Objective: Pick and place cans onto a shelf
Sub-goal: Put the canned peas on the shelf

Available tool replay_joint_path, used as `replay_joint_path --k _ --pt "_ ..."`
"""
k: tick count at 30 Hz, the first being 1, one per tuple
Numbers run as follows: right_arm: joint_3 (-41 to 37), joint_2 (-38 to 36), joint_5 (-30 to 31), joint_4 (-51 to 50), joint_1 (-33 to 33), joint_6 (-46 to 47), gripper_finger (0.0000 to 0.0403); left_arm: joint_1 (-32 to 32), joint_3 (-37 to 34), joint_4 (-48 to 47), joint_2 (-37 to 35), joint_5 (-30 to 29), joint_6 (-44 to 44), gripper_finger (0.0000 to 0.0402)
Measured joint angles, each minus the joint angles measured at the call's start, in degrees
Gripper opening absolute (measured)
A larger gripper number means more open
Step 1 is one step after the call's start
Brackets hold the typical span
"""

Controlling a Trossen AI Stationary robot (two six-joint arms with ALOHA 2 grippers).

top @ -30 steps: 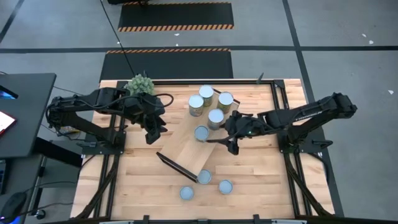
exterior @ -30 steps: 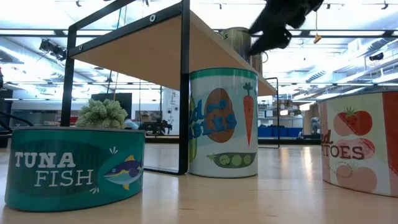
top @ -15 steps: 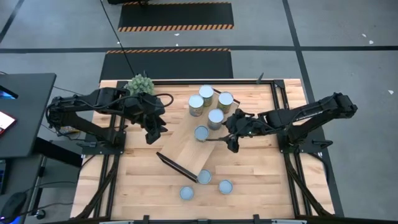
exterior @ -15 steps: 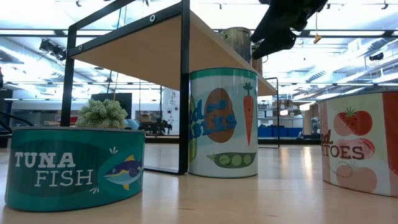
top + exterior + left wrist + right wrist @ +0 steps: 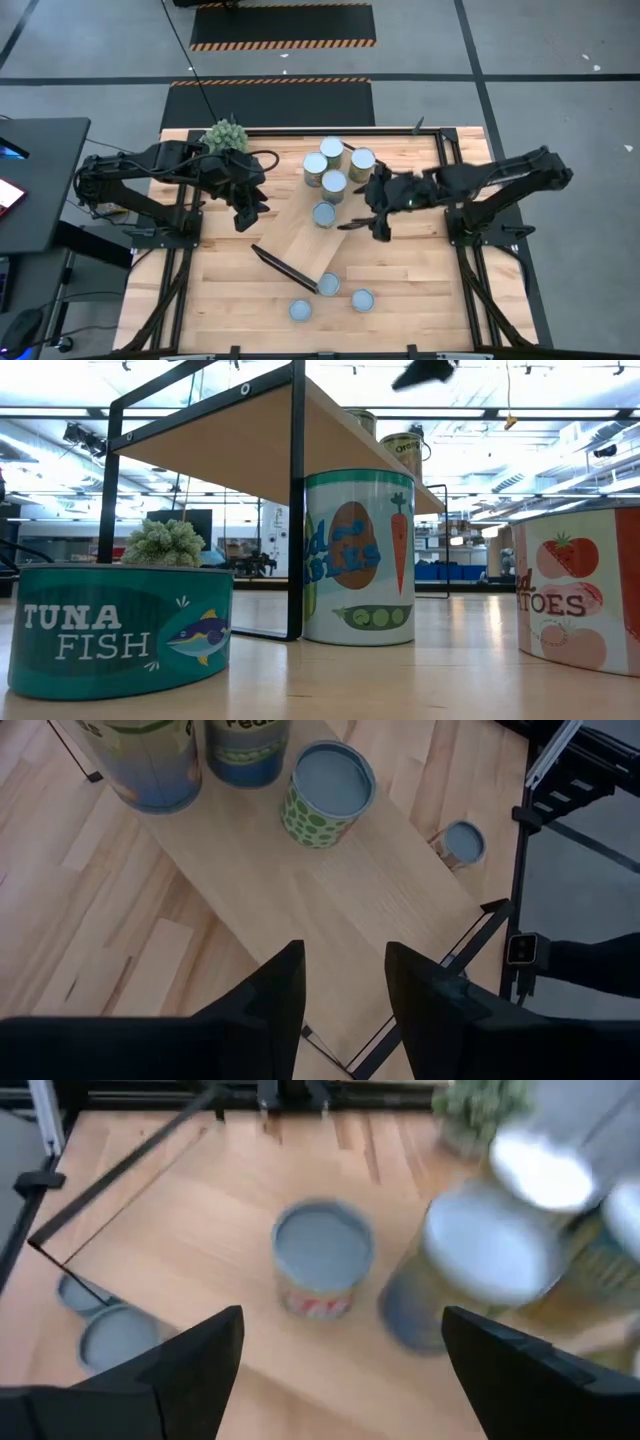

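Note:
The shelf (image 5: 297,243) is a raised light-wood board on a dark frame (image 5: 296,510), lying slantwise mid-table. One can (image 5: 323,214) stands on its middle, and another can (image 5: 334,185) stands at its far end. Three more cans (image 5: 332,150) cluster just beyond. Three cans (image 5: 361,300) stand on the tabletop near the shelf's near end. My right gripper (image 5: 366,228) hangs open high above the shelf's right side, with nothing between its fingers (image 5: 190,1370). My left gripper (image 5: 243,214) waits open in the air left of the shelf, fingers (image 5: 285,990) apart and empty.
A green bushy plant (image 5: 225,135) sits at the table's far left. In the low view a tuna can (image 5: 120,625), a peas-and-carrot can (image 5: 360,555) and a tomato can (image 5: 580,600) stand close to the near edge. Bare planks lie right of the shelf.
My right gripper has risen from beside the can at the shelf's far end to well above it, rolling a little and staying open. That can now stands slightly farther toward the table's left than before.

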Motion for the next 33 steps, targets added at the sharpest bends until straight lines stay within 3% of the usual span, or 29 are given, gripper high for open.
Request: replay_joint_path --k 7,19,26,33 --pt "11.0 5.5 -10.7 -12.0 -8.2 -14.6 0.0348 0.0 0.0 1.4 0.0 0.0 1.5 0.0146" --pt "27.9 19.0 -12.2 -25.9 -11.7 -27.3 0.0347 -0.4 0.0 2.9 2.1 0.0 1.3 0.0146" --pt "36.9 26.1 -12.2 -32.1 -14.2 -27.5 0.0347 -1.4 0.0 2.9 3.1 0.1 2.5 0.0146" --pt "42.0 28.4 -12.8 -33.7 -14.7 -24.6 0.0348 -3.1 0.0 3.0 3.0 0.2 1.8 0.0146"
